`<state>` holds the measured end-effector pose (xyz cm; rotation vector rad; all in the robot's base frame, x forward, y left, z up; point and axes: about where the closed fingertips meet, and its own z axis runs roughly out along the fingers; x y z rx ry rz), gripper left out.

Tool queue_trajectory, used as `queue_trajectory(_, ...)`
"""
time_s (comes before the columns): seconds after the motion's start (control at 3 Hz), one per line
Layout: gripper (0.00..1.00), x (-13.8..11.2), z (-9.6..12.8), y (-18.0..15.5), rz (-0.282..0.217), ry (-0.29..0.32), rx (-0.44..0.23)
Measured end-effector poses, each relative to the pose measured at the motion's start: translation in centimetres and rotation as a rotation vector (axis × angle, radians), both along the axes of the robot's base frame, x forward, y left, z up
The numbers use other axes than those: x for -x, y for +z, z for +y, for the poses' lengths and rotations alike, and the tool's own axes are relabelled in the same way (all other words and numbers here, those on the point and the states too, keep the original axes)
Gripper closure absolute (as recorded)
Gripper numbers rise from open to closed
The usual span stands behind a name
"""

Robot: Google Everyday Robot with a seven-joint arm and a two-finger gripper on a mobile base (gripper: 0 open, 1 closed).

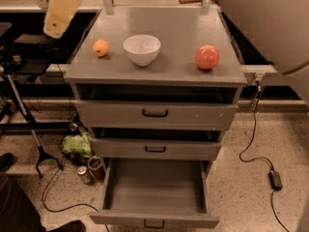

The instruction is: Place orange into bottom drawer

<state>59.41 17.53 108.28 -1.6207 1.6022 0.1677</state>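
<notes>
The orange (pixel 101 47) is small and yellow-orange and sits on the left of the grey cabinet top (pixel 178 28), just left of a white bowl (pixel 142 49). The bottom drawer (pixel 154 190) is pulled out wide and its inside looks bare; its small black handle shows at the lower edge. My gripper (pixel 60 8), cream-coloured, hangs at the upper left, above and to the left of the orange, apart from it and holding nothing I can see. Part of my pale arm (pixel 270 23) fills the upper right corner.
A larger reddish-pink fruit (pixel 207 57) sits on the right of the top. The two upper drawers (pixel 154 112) are slightly ajar. On the floor lie a green bag (pixel 76 145), cans (pixel 89 168), a black stand (pixel 29 124) at left and a cable (pixel 263 153) at right.
</notes>
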Motion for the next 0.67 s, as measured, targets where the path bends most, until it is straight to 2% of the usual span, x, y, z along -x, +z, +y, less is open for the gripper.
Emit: queue_trajectory(0.67, 0.00, 0.16, -0.30, 0.19, 0.005, -0.027, 0.000)
